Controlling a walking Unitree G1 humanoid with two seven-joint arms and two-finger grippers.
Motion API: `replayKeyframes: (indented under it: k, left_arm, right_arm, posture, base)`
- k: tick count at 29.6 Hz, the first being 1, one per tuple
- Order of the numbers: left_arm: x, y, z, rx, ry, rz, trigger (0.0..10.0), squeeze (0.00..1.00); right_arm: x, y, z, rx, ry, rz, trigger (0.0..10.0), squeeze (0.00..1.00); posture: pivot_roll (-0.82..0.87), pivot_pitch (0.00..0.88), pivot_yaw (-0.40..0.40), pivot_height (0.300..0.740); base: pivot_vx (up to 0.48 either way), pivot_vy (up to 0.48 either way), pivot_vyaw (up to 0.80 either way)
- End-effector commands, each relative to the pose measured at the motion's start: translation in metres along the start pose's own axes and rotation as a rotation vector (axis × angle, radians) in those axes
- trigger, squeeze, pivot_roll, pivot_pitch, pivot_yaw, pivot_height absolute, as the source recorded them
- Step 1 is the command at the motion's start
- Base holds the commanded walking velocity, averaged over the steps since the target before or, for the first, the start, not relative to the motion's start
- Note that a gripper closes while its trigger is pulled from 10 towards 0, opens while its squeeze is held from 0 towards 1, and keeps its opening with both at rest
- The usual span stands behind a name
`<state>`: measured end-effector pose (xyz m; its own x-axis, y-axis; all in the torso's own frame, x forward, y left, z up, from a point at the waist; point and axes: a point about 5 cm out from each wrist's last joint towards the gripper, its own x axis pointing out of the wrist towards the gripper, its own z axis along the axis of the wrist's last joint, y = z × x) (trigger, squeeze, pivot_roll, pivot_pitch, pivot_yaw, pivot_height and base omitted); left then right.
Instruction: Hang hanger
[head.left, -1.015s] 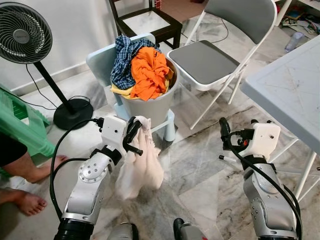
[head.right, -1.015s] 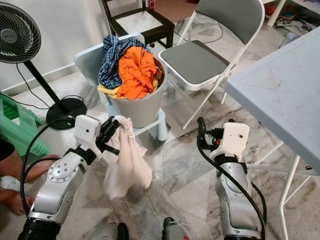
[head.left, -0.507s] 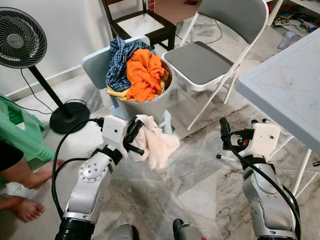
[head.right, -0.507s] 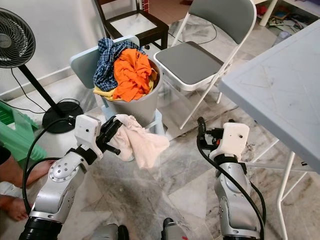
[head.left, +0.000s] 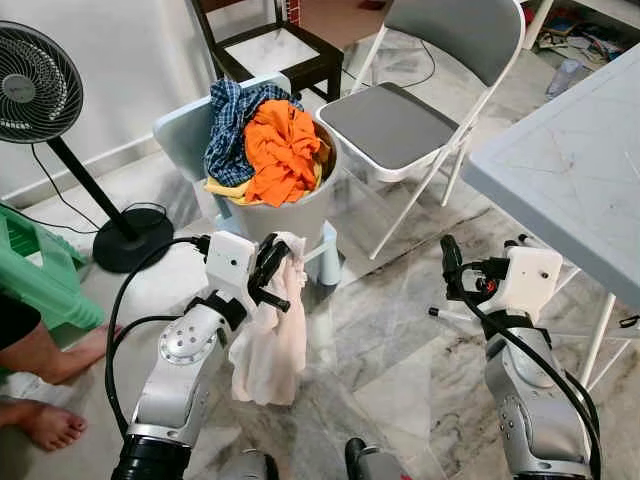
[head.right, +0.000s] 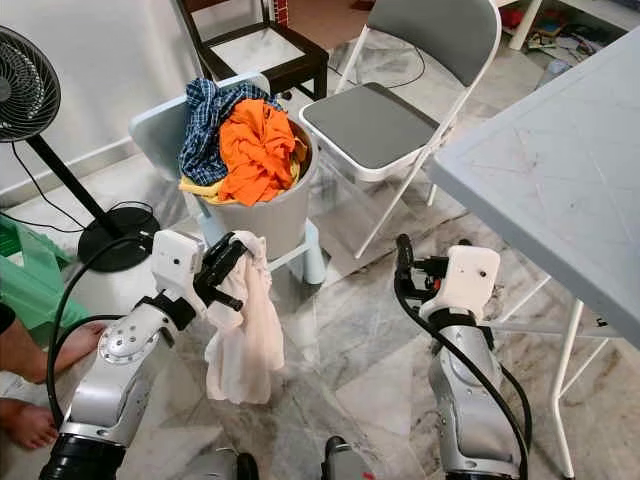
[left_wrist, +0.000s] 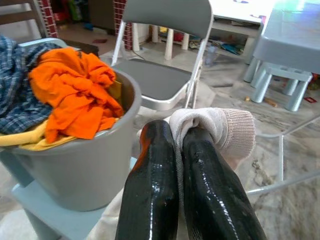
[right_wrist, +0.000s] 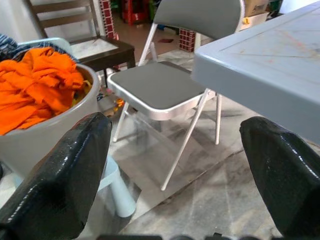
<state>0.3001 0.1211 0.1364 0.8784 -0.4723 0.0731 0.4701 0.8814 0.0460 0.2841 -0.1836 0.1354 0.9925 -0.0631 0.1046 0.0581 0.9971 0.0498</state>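
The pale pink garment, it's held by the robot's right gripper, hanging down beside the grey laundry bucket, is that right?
Not quite. The pale pink garment is held by the left gripper, not the right; the left eye view shows it, and the left wrist view shows the fingers shut on the cloth. It does hang down beside the grey laundry bucket. The right gripper is open and holds nothing.

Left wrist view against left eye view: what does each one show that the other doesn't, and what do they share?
Left wrist alone: small pale stools under a table. Left eye alone: the standing fan, a person's bare feet, and the right end effector, open. Both: the left end effector shut on the beige garment, the grey bucket of clothes, and the folding chair.
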Motion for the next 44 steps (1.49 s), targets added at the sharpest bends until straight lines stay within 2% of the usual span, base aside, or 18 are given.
replayKeyframes:
  k: [1, 33, 40, 44]
  left_arm:
    - [-0.0009, -0.0001, -0.0004, 0.009, 0.001, 0.002, 10.0, 0.0]
    - [-0.0013, -0.0007, -0.0012, 0.003, 0.009, 0.001, 10.0, 0.0]
    - [-0.0012, 0.0001, -0.0006, 0.005, 0.011, 0.007, 10.0, 0.0]
    - [-0.0003, 0.0005, 0.0003, 0.008, 0.008, 0.009, 10.0, 0.0]
  right_arm:
    - [-0.0014, 0.0015, -0.0022, 0.002, 0.015, 0.005, 10.0, 0.0]
    - [0.0, 0.0052, -0.0035, 0.041, 0.02, 0.018, 10.0, 0.0]
    - [-0.0003, 0.006, -0.0019, 0.043, 0.014, 0.02, 10.0, 0.0]
    - [0.0007, 0.0061, -0.0025, 0.037, 0.019, 0.019, 10.0, 0.0]
  posture:
    - [0.1, 0.21, 0.007, 0.74]
    - [0.1, 0.226, 0.014, 0.74]
    - [0.1, 0.232, 0.019, 0.74]
    - [0.1, 0.238, 0.019, 0.74]
  base:
    - [0.0, 0.0, -0.8]
    - [0.0, 0.0, -0.8]
    - [0.0, 0.0, 0.0]
    - [0.0, 0.0, -0.7]
